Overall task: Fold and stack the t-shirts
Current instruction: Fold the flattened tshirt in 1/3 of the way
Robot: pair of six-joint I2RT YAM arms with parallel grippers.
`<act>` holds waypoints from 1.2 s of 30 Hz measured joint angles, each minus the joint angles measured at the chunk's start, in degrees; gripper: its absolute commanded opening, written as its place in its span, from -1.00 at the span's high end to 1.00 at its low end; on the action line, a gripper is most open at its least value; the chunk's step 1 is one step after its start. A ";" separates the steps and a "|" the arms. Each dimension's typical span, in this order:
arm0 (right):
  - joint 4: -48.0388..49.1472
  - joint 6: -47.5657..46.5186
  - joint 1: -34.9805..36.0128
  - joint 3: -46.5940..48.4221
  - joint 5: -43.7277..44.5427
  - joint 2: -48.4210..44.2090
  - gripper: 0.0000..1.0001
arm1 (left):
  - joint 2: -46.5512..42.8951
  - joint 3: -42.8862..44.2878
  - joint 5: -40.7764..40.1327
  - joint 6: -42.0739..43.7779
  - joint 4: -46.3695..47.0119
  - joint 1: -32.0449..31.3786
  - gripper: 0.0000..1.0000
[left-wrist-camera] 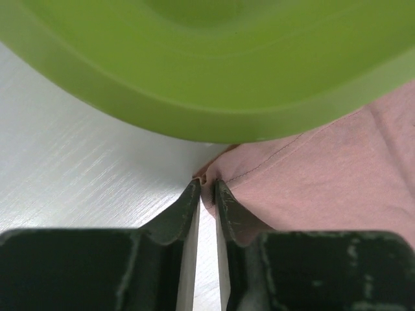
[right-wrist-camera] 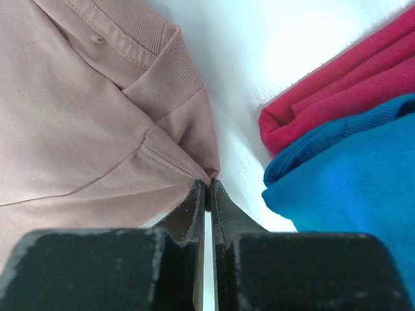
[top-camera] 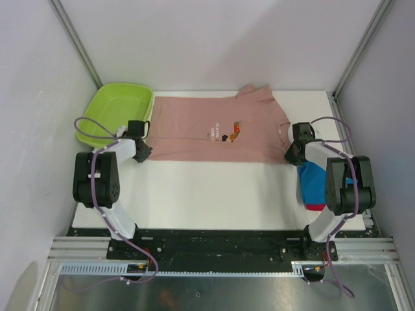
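The dusty pink t-shirt (top-camera: 207, 129) lies spread flat across the back of the white table, print up, hem to the left and collar to the right. My left gripper (top-camera: 142, 153) is shut on the shirt's near hem corner (left-wrist-camera: 209, 176), beside the green tub. My right gripper (top-camera: 291, 154) is shut on the shirt's near shoulder corner (right-wrist-camera: 209, 176). The folded blue t-shirt (top-camera: 312, 181) lies on the folded red t-shirt (top-camera: 316, 207) at the right, under my right arm. Both show in the right wrist view, blue (right-wrist-camera: 350, 188) and red (right-wrist-camera: 337, 91).
The lime-green plastic tub (top-camera: 113, 113) stands at the back left, its rim touching the shirt's hem; it fills the top of the left wrist view (left-wrist-camera: 207, 71). Grey walls close in left, right and back. Bare white table (top-camera: 207, 194) lies in front of the shirt.
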 measured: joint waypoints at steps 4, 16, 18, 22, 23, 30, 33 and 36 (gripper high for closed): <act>-1.77 -0.24 0.00 1.49 0.52 0.00 1.00 | 0.22 0.28 0.07 0.28 0.20 0.00 0.93; -8.11 -0.02 -0.02 2.29 -0.02 -0.04 1.00 | -2.08 -1.57 -0.48 1.40 -0.74 0.00 1.00; -9.49 0.20 -0.17 2.29 -0.52 -0.26 1.00 | -3.32 -2.56 -0.81 1.44 -1.53 0.00 1.00; -12.24 0.81 -1.11 2.25 -2.29 -1.90 1.00 | -6.21 -4.31 -1.49 1.49 -3.10 0.00 1.00; -12.85 1.09 -1.38 2.10 -2.84 -2.75 1.00 | -7.08 -4.87 -1.53 1.46 -3.48 0.00 1.00; -17.11 3.13 -2.40 -1.29 -5.55 -11.04 1.00 | -13.55 -10.56 -2.34 1.36 -5.73 0.00 1.00; -19.10 4.07 -3.34 -4.22 -6.58 -15.23 1.00 | -17.07 -13.84 -2.86 1.33 -6.78 0.00 1.00; -21.09 5.16 -4.22 -7.04 -7.28 -18.73 1.00 | -20.04 -16.39 -3.02 1.33 -7.85 0.00 1.00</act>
